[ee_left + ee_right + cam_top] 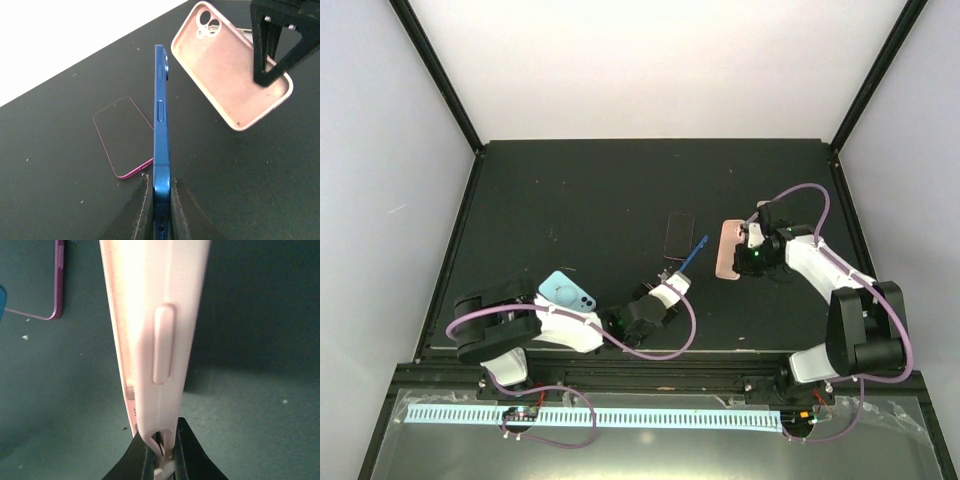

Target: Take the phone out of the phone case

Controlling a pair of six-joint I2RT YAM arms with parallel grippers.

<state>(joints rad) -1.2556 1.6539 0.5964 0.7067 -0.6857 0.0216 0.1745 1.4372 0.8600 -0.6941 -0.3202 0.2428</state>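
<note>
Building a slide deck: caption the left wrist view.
Left gripper pinches the blue phone edge-on; right gripper holds the empty pink case.

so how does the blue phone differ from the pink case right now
The blue phone is a solid dark-blue slab; the pink case is an empty pale-pink shell with its camera cutout showing. The phone is pinched in the left gripper, the case in the right gripper. Shared: each is clamped at one end, and they are apart.

Where things lie
We find the phone (693, 254) at the phone case (728, 250)'s nine o'clock, a spare phone (679, 235) at ten.
</note>
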